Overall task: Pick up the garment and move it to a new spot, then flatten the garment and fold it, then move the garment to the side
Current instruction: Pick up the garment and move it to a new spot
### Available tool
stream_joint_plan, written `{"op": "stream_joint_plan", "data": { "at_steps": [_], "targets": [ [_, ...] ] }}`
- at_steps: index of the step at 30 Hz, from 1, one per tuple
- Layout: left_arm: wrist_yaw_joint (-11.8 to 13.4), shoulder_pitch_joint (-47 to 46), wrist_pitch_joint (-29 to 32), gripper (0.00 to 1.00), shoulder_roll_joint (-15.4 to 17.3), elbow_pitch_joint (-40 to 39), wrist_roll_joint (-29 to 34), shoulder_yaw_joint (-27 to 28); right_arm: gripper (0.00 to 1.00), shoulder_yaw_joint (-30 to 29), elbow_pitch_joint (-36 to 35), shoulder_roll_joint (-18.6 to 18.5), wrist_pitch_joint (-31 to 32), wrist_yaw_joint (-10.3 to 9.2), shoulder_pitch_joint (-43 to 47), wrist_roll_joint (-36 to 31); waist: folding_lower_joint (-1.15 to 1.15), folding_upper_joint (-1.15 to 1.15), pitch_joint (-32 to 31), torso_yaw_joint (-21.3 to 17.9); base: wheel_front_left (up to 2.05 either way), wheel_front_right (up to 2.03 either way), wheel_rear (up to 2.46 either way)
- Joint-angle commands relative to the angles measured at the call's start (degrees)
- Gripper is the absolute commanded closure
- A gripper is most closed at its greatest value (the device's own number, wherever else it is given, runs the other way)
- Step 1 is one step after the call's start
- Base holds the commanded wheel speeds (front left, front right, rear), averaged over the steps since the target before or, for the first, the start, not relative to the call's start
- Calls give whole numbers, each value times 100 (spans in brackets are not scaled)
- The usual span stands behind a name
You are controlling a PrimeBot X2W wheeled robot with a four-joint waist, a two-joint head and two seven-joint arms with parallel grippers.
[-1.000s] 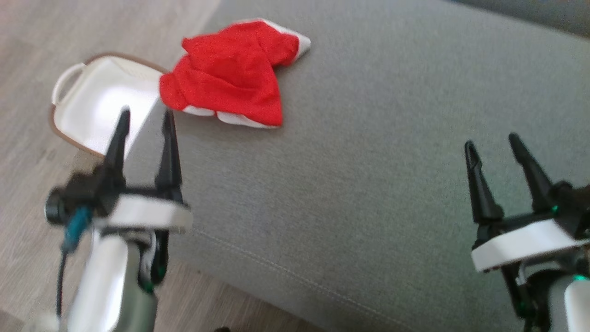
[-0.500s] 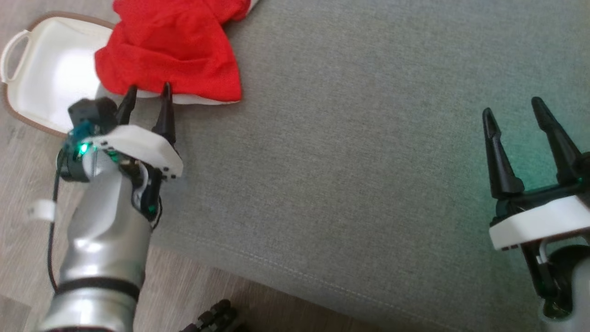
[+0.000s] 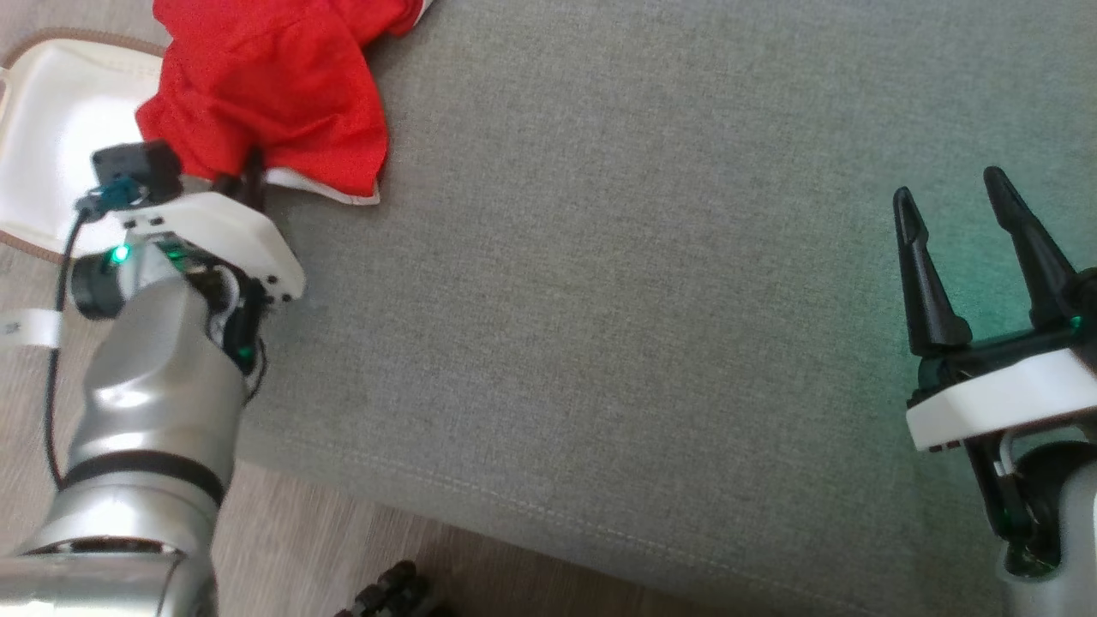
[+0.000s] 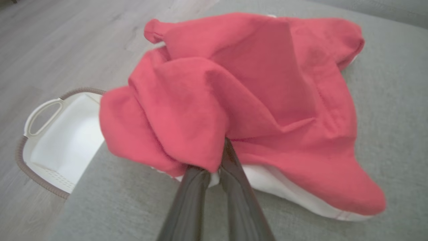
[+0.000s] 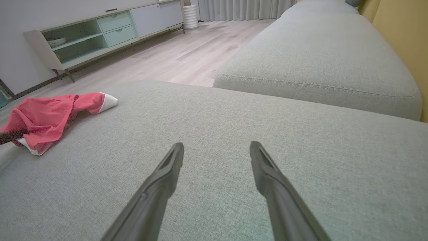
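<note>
Left claw (image 4: 215,164) clamped on the red garment's (image 4: 267,83) near edge | right claw (image 3: 951,193) apart, idle | garment lies at the sofa cushion's (image 3: 643,300) left edge, beside basket (image 3: 51,111) | I judge it light, limp; a hem pinch suits it, expect drape.

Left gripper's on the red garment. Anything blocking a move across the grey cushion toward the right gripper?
Nothing visible. The left gripper is shut on the garment at its edge, and the grey cushion between it and the open right gripper is bare fabric. The white basket sits on the other side.
</note>
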Motion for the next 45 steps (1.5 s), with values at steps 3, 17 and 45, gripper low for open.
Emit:
{"op": "stream_joint_plan", "data": {
  "at_steps": [3,17,45],
  "targets": [
    [74,-45,-156,100,522,-594,-33,220,0,171,-124,78,-125,21,-87,50,-1,0,-215,-51,0,0,0],
    [560,2203,-163,100,777,-3948,423,721,0,392,504,314,-794,21,29,235,-1,0,-1365,-708,0,0,0],
    [98,2862,513,100,-160,-5396,722,-1568,0,469,917,478,-1347,21,362,804,-1,0,-1182,-3336,0,0,0]
  ]
}}
